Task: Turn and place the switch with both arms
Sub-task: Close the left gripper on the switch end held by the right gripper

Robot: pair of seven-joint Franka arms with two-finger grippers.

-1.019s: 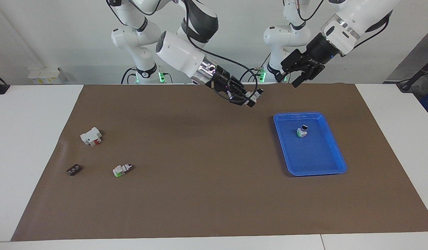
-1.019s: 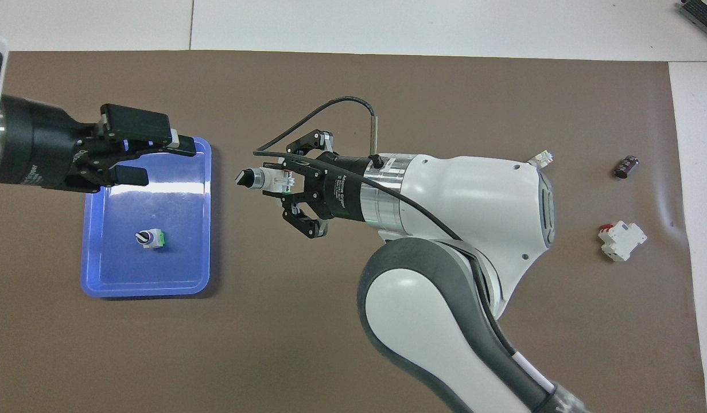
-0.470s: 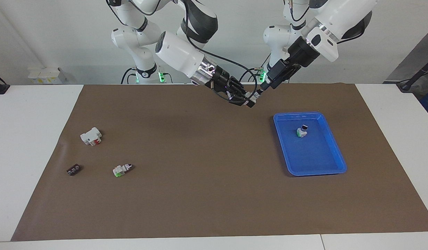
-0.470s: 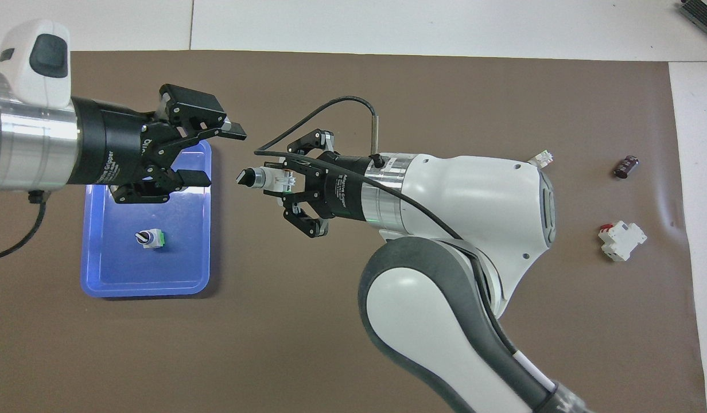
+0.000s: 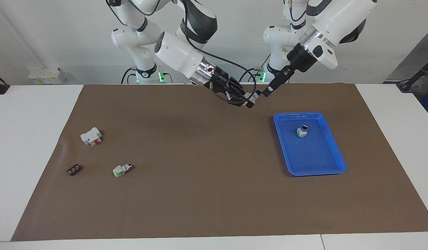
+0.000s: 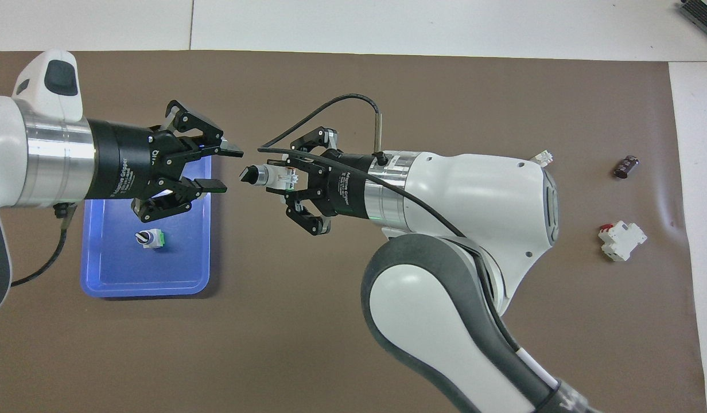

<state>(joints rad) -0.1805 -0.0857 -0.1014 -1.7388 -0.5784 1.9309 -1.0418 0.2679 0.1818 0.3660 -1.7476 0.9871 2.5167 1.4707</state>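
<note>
Closing in since a second ago, the left gripper (image 6: 218, 169), fingers spread, now faces the switch (image 6: 267, 175) clenched in the right gripper (image 6: 290, 182); handover looks imminent.

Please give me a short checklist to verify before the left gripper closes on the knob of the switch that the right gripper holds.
1. Right gripper holds the switch: ok.
2. Black knob points at the left gripper: ok.
3. Left fingers open: ok.
4. Knob already between the left fingers: not ok, a gap shows from overhead.
5. Heights matched: cannot tell.
6. Blue tray has bare floor beside the green-based switch: ok.
</note>
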